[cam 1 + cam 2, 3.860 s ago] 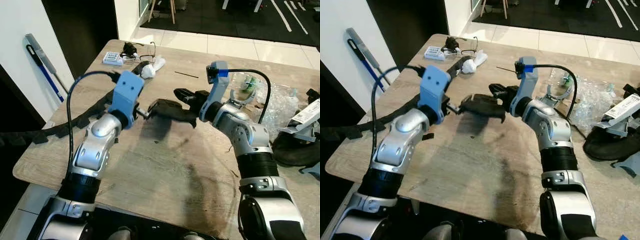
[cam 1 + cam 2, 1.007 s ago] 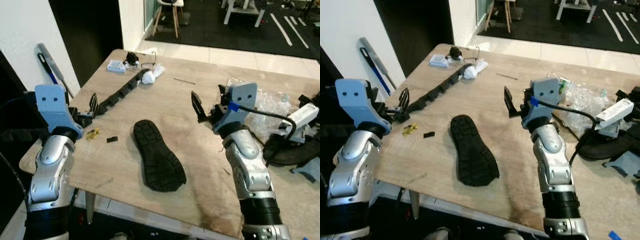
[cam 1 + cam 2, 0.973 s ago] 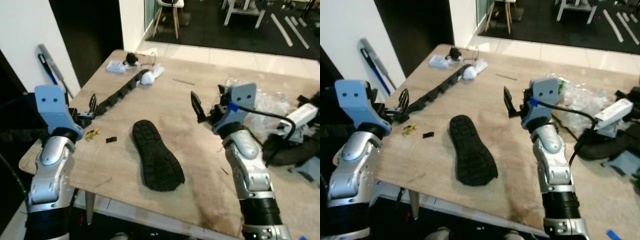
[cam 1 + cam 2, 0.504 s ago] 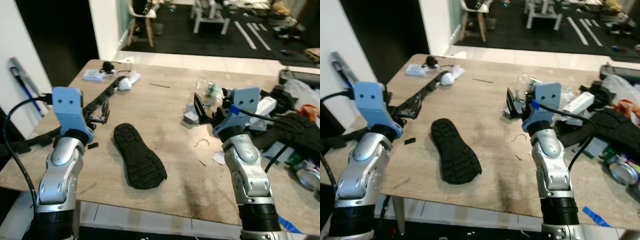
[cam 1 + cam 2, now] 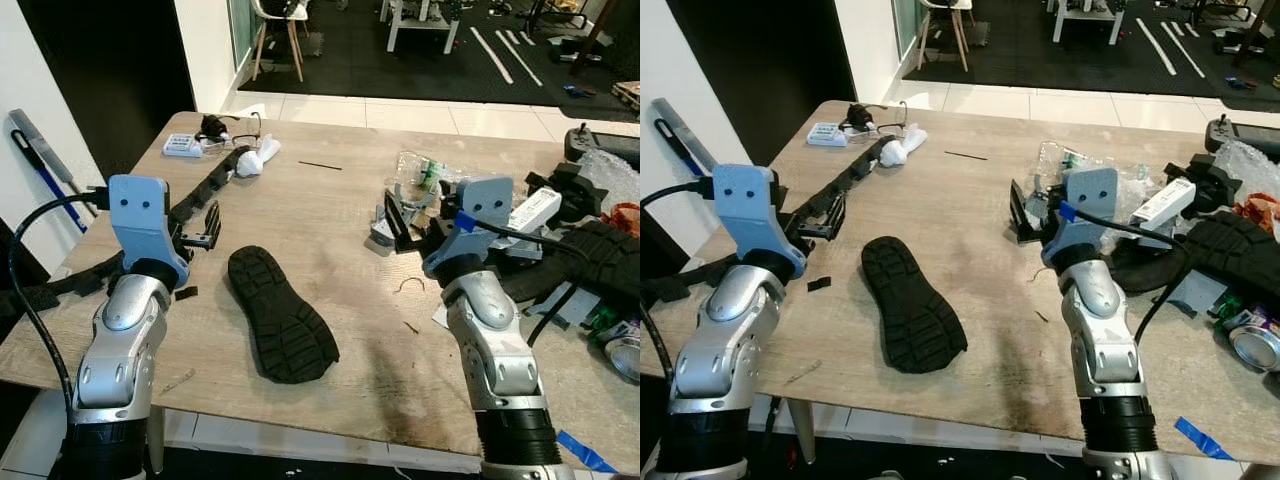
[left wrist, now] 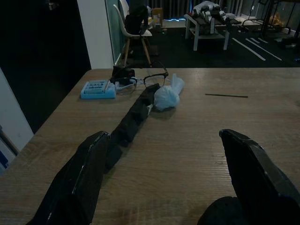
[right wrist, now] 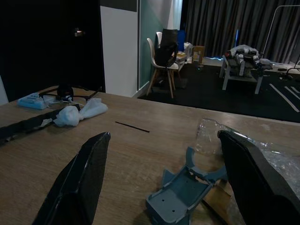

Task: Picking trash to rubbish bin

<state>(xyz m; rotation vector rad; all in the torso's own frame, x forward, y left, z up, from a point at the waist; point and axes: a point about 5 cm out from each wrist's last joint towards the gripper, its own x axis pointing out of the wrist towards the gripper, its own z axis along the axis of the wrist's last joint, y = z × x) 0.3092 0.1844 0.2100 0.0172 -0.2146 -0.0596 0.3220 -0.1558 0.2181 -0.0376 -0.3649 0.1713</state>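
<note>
A black shoe sole (image 5: 280, 315) lies tread-up on the wooden table (image 5: 330, 205), between my two arms. My left gripper (image 5: 207, 226) is open, just left of the sole's far end and above the table. My right gripper (image 5: 392, 217) is open too, further right, close to a grey-blue plastic piece (image 7: 180, 190) and crumpled clear plastic wrap (image 5: 425, 175). A white crumpled tissue (image 5: 256, 156) rests at the far left. In the left wrist view, both fingers (image 6: 82, 183) stand wide apart with nothing between them.
A black segmented strip (image 5: 205, 185), a blue box (image 5: 183, 146) and glasses (image 5: 228, 124) lie at the far left. Black rubber pieces (image 5: 590, 255), a white box (image 5: 535, 208) and a can (image 5: 625, 358) crowd the right side. A mop (image 5: 40, 165) leans on the wall.
Earlier both grippers held the sole up between them; now it lies on the table and both are open and apart. The camera has since shifted right, bringing in the right-side clutter.
</note>
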